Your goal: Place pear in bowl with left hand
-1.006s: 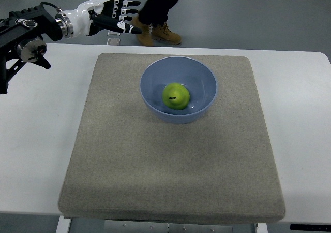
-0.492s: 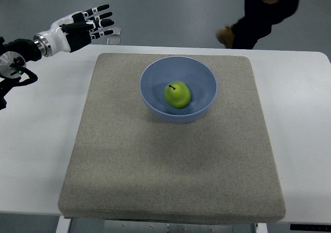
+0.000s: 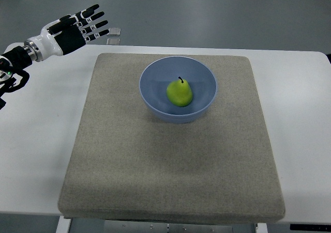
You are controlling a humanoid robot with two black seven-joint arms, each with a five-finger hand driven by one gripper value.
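Although nothing is gripping it, the small green pear (image 3: 179, 92) with its dark stem is lying inside the round blue plastic bowl (image 3: 151, 76) at upper centre of the grey fabric mat (image 3: 170, 171). It is looking firm, smooth and light, best cupped around its wide belly. Upper left, the black-and-white left hand (image 3: 72, 30) is hovering, fingers spread, holding nothing.

Lab: white bench (image 3: 41, 155), grey mat (image 3: 170, 165), bare floor (image 3: 207, 15).
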